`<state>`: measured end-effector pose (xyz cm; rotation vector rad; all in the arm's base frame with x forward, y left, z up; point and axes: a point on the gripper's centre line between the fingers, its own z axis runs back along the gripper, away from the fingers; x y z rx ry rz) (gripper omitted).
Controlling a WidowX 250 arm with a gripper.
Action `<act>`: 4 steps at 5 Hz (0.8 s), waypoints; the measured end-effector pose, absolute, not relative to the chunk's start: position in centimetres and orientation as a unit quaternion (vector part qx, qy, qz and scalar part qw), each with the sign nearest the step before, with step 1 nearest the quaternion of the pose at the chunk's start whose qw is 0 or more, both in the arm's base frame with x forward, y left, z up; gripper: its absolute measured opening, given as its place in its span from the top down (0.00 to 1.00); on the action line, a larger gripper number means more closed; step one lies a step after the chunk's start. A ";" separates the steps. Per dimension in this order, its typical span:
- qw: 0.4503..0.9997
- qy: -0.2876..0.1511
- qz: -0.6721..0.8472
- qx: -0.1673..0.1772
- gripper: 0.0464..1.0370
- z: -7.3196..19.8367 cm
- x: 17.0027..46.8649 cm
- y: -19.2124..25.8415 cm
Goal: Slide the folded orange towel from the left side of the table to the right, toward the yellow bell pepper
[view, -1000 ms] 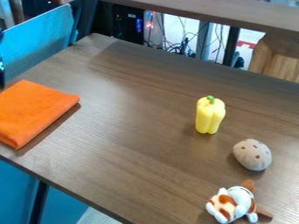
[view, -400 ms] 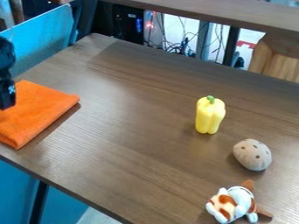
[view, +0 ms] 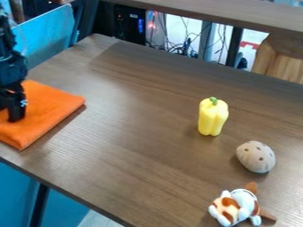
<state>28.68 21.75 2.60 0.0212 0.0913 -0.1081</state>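
Note:
At the left edge of the view the black gripper (view: 13,116) hangs down over the folded orange cloth (view: 50,111), its tip at the cloth's upper surface. Right of the middle a yellow bell pepper (view: 212,117) with a green stem stands upright. A beige, dark-spotted potato-like toy (view: 256,157) lies to the lower right of the pepper. Below that, near the bottom edge, is a small white, orange and brown plush toy (view: 235,207).
The brown wooden table (view: 136,133) spans most of the view, its front edge running from the left down to the bottom. A blue panel (view: 50,37) stands behind its left corner. A raised wooden ledge (view: 207,11) crosses the top, with cables behind.
The gripper has come in from the left edge and moved right and down over the orange cloth. The cloth's right corner has shifted slightly to the right. The toys have stayed put.

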 end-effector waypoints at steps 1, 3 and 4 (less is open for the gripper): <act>0.997 0.044 -0.065 -0.011 0.04 2.2 28.5 19.4; 0.986 0.059 -0.157 0.015 0.04 1.6 27.4 10.9; 0.983 0.064 -0.175 0.006 0.04 1.2 27.4 7.9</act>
